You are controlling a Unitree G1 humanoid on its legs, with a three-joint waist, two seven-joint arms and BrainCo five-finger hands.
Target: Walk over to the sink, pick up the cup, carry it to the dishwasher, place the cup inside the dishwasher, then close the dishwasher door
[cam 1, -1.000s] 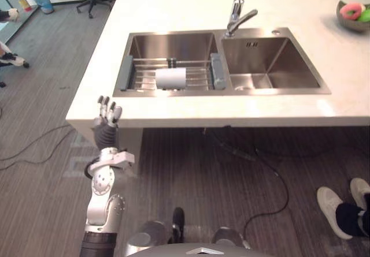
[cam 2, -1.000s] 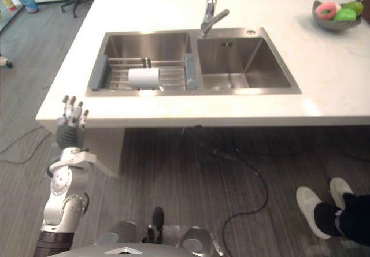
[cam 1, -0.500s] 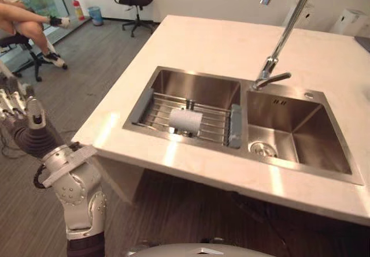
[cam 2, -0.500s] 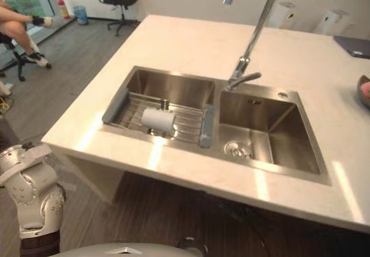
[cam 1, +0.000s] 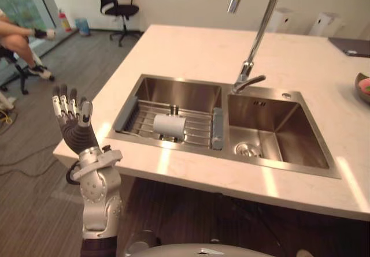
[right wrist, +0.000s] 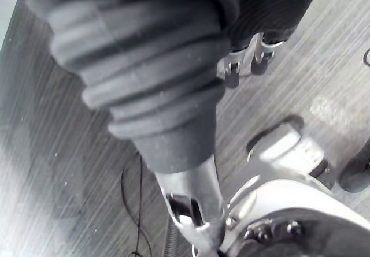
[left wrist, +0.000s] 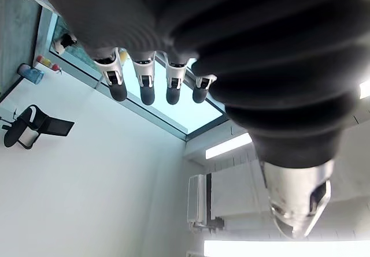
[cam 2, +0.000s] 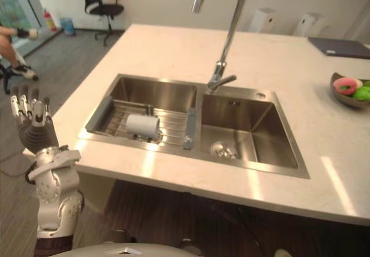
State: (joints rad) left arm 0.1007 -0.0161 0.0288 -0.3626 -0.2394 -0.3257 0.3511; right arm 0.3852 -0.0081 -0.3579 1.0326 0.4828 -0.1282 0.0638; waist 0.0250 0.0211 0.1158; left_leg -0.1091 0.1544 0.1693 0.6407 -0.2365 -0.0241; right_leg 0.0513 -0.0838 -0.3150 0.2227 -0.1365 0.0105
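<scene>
At the far left a person (cam 1: 20, 34) sits by the window, well apart from the work. Nearer, the left hand (cam 1: 74, 129) stands upright just off the corner of the counter (cam 1: 191, 49), fingers straight and spread, holding nothing. It looks poised to swing in over the edge once the robot is close enough. The cup (cam 1: 169, 125) is white and lies on its side on the wire rack (cam 1: 199, 131) that spans the left basin of the sink (cam 1: 173, 89). The rack keeps it up near rim height, so the reach down should be short. But on its side it could roll along the wires if nudged. To its right the tall faucet (cam 1: 254, 37) arches over the divider, its spout clear of the cup. The right basin (cam 1: 277, 133) holds nothing but its drain. Further right a bowl (cam 2: 348, 88) of fruit sits well back from the counter's front edge. The right hand (right wrist: 230, 71) hangs low over the floor, fingers relaxed and holding nothing — idle, likely kept free for the dishwasher door.
</scene>
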